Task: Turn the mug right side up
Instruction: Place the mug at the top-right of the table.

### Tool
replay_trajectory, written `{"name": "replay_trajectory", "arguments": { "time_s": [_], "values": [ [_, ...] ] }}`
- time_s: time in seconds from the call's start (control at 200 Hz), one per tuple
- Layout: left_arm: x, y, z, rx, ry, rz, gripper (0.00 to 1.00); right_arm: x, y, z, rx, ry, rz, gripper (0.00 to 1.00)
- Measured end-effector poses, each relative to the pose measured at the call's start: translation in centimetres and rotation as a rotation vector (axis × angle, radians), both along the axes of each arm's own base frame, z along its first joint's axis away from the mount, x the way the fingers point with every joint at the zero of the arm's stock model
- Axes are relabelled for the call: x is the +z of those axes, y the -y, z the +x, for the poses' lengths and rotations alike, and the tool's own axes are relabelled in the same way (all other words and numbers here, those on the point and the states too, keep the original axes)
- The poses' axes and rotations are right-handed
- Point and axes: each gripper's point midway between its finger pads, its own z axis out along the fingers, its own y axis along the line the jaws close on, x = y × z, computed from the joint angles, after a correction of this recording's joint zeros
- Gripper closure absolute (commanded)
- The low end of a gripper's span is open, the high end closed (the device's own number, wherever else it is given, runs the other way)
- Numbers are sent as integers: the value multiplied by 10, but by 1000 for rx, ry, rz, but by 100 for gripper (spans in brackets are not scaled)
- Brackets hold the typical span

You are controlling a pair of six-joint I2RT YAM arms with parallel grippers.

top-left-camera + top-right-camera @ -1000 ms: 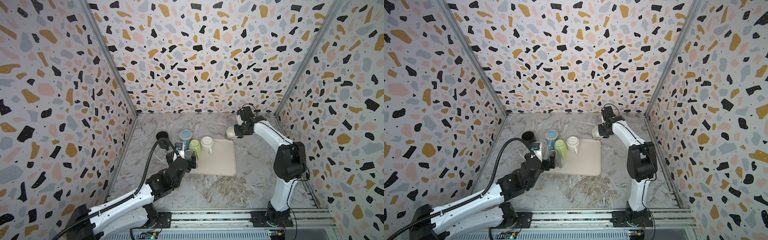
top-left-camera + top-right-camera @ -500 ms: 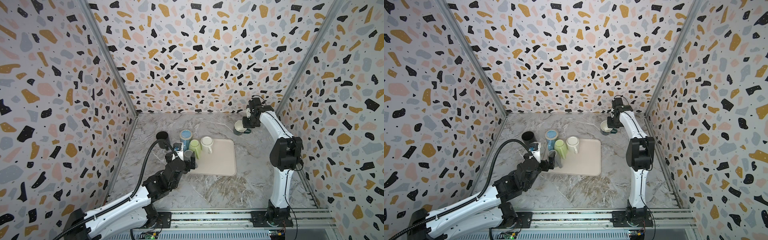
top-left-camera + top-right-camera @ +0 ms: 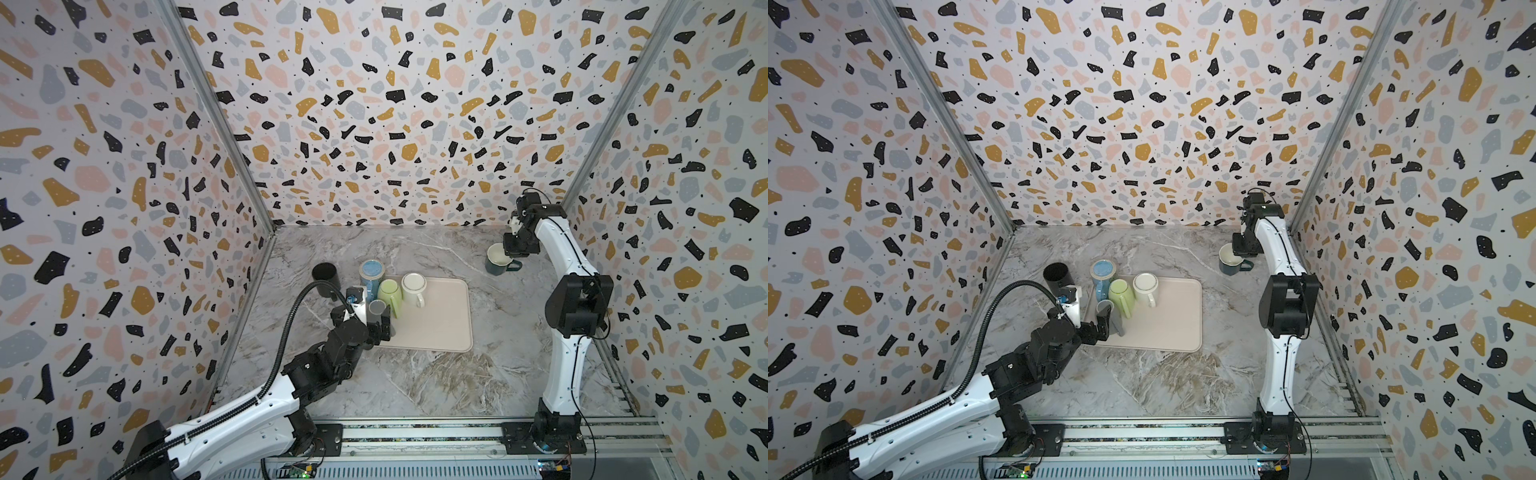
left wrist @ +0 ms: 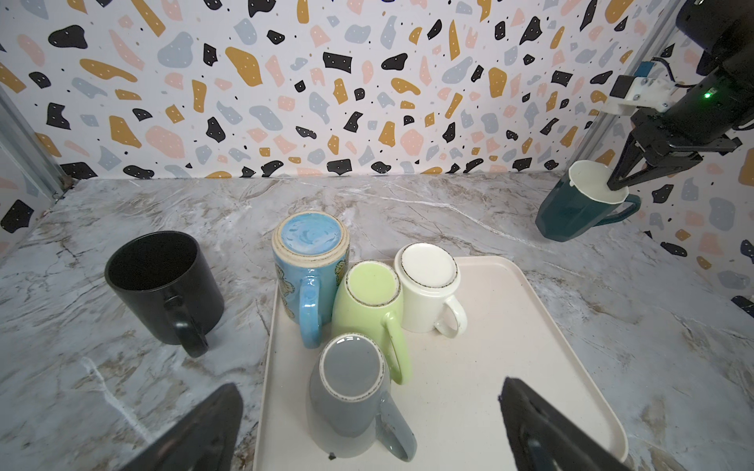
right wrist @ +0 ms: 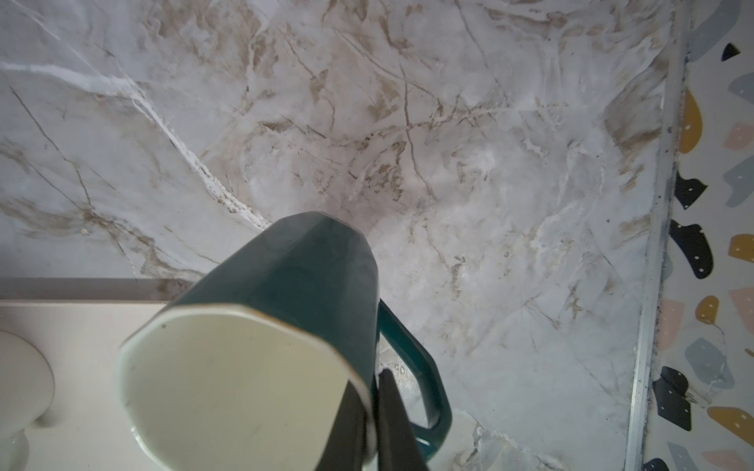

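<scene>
A dark teal mug (image 3: 498, 259) with a cream inside stands mouth up at the back right, slightly tilted; whether its base touches the marble I cannot tell. My right gripper (image 3: 512, 249) is shut on its rim beside the handle, one finger inside and one outside, as the right wrist view shows on the teal mug (image 5: 285, 285) at the right gripper (image 5: 373, 379). A grey mug (image 4: 347, 416) sits upside down on the beige tray (image 4: 489, 326). My left gripper (image 4: 369, 385) is open, its fingers apart on either side of the grey mug without touching it.
Upside down on the tray's back left stand a blue mug (image 3: 371, 272), a green mug (image 3: 390, 291) and a white mug (image 3: 413, 284), close together. A black mug (image 3: 324, 272) stands upright on the marble left of the tray. The right wall is near the teal mug.
My right arm has carried the teal mug rightward from the tray's back corner towards the right wall. The left arm has barely shifted and stays open by the grey mug.
</scene>
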Motion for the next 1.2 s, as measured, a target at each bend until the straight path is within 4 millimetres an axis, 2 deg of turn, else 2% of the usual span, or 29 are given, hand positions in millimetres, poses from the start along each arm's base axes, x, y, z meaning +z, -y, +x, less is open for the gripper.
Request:
{"name": "replay_trajectory", "arguments": {
  "time_s": [0.19,0.255,0.28,0.35,0.476,0.661,0.861,1.056,1.202],
  "values": [
    [0,0,0,0,1,-2,0,-10,-1,-5,8,-31,-2,91],
    [0,0,0,0,1,-2,0,-12,-2,-6,10,-39,-1,70],
    [0,0,0,0,1,-2,0,-12,-2,-6,12,-38,0,65],
    [0,0,0,0,1,-2,0,-12,-3,-4,17,-30,7,54],
    [0,-1,0,1,1,-2,0,-11,-5,-1,18,-14,18,41],
    [0,-1,0,4,1,0,0,-8,-8,6,22,14,22,37],
    [-1,-4,0,17,0,7,0,5,-17,9,39,72,21,35],
    [-5,-8,0,41,-15,14,0,37,-38,-1,87,170,-13,34],
    [-9,-11,-1,53,-31,17,0,65,-74,-10,162,271,-29,34]
  ]
}}
